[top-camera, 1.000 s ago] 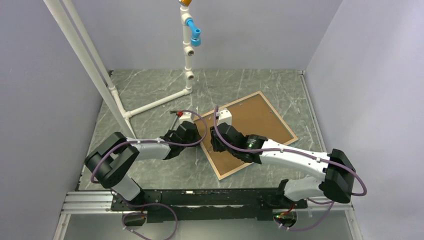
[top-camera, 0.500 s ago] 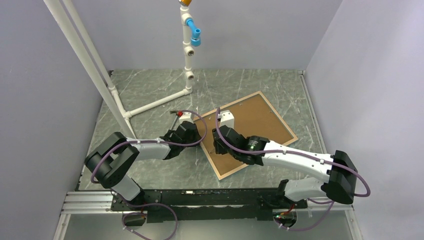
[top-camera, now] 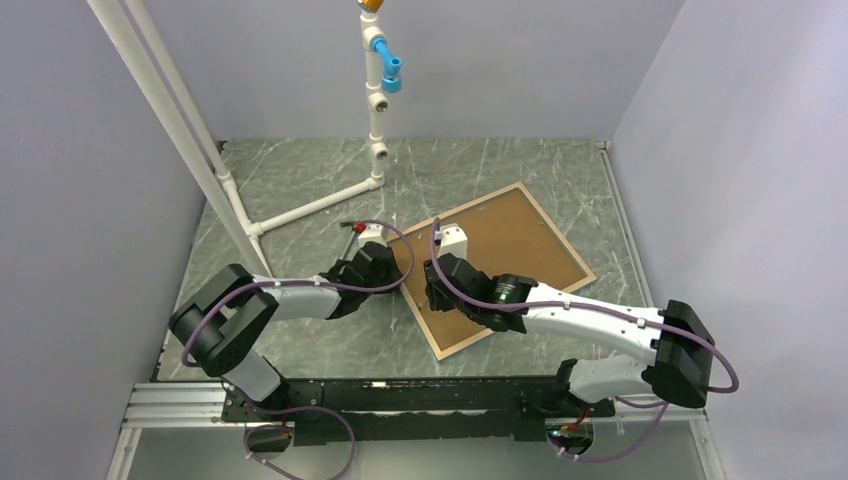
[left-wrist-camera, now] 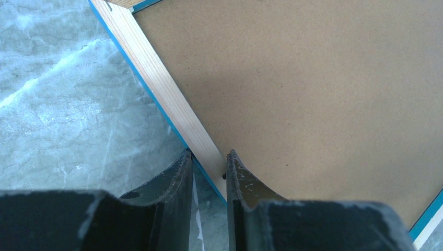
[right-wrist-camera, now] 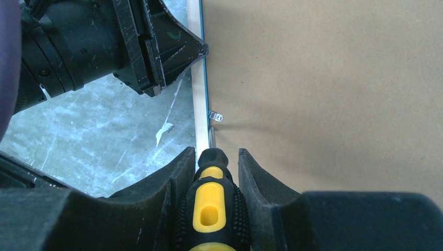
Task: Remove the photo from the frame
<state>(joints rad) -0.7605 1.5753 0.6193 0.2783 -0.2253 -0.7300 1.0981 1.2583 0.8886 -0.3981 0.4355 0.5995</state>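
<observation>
The frame (top-camera: 440, 350) lies face down on the table, its brown backing board (top-camera: 505, 245) up. The photo is hidden under the board. My left gripper (top-camera: 402, 268) is shut on the frame's pale wood left rim (left-wrist-camera: 167, 99), one finger outside it and one on the board (left-wrist-camera: 313, 83). My right gripper (right-wrist-camera: 217, 154) is shut on a yellow-and-black screwdriver (right-wrist-camera: 211, 204). The screwdriver's shaft points along the rim at a small metal clip (right-wrist-camera: 215, 116). The left gripper also shows in the right wrist view (right-wrist-camera: 198, 52), just beyond the clip.
A white pipe stand (top-camera: 375, 130) with a blue fitting rises at the back of the marbled table (top-camera: 300, 330). Two slanted white pipes (top-camera: 180, 130) run along the left. Grey walls close in on three sides.
The right gripper with the screwdriver has shifted slightly along the frame's left rim. The left arm and the frame have not moved.
</observation>
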